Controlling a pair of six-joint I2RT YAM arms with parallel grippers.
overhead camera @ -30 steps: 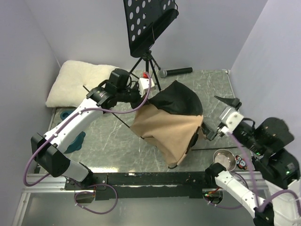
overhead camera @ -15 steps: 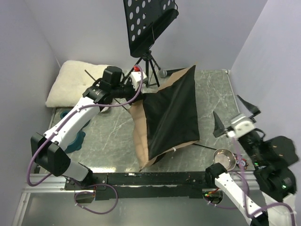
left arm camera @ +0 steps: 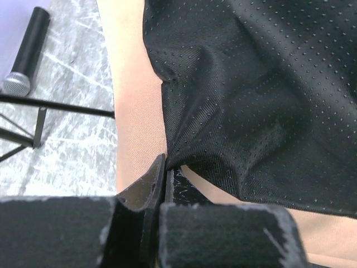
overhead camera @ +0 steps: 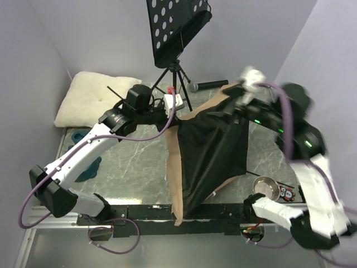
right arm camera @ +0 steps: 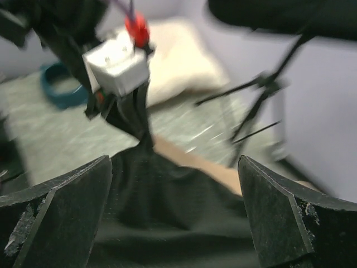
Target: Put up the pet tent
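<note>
The pet tent [overhead camera: 209, 151] hangs spread over the table, black lining up, with a tan strip along its left edge. My left gripper [overhead camera: 176, 118] is shut on its upper left corner. In the left wrist view the jaws [left arm camera: 165, 167] pinch the fabric where the black lining [left arm camera: 251, 84] meets the tan cloth [left arm camera: 134, 89]. My right gripper [overhead camera: 237, 106], blurred, hovers above the tent's far right corner. In the right wrist view it [right arm camera: 175, 212] stands wide open over the black lining [right arm camera: 167, 223], holding nothing.
A black music stand [overhead camera: 177, 28] on a tripod stands at the back, with a microphone [overhead camera: 209, 85] lying beside it. A cream pillow [overhead camera: 92, 97] lies back left, a teal object [overhead camera: 89, 167] on the left, and a steel bowl [overhead camera: 266, 188] front right.
The tent has unfolded from a bunched heap into a spread sheet reaching the front edge. My right arm swung from the near right up over the tent's far corner. The left gripper kept its hold.
</note>
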